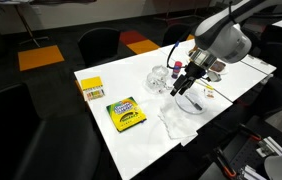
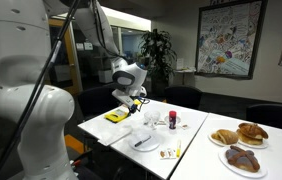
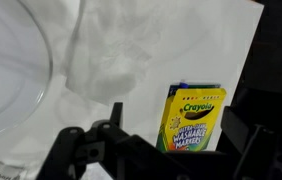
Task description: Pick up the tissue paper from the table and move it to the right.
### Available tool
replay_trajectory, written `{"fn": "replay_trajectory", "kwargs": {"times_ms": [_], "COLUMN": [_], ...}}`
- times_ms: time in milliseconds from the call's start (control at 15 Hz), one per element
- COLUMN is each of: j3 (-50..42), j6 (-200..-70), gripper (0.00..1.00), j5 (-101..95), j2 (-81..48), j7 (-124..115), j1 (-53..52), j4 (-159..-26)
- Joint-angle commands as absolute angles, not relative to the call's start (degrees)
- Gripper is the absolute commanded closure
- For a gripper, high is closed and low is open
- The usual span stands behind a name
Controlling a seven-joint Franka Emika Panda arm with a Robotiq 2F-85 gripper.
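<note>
The tissue paper (image 1: 175, 122) is a thin, crumpled white sheet lying on the white table (image 1: 131, 140) near its front edge. In the wrist view it (image 3: 106, 60) lies between the plate and the marker box. My gripper (image 1: 179, 88) hangs above the table near the tissue and the marker box. In the wrist view its fingers (image 3: 156, 150) are spread wide with nothing between them. The gripper also shows in an exterior view (image 2: 131, 100).
A yellow Crayola marker box (image 1: 126, 113) (image 3: 193, 115) lies beside the tissue. A smaller yellow box (image 1: 92, 89) sits at the far corner, and clear rounded cups behind the plate (image 3: 11, 70). Pastries on plates (image 2: 239, 142) and dark chairs surround the table.
</note>
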State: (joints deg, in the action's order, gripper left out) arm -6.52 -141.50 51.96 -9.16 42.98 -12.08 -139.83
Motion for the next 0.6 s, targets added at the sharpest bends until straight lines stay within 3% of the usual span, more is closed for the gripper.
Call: {"fn": "replay_trajectory", "kwargs": {"times_ms": [0,533], "j3": [-1.6,2.2], "j6": [-132.3,-129.0], "gripper": [0.0,0.0], "j5": [46.9,23.5], "j2": [-18.2,-24.9], "j7": [36.6,3.5], "j1": [-6.6,-7.8], "j4": [-132.5,-124.3]}}
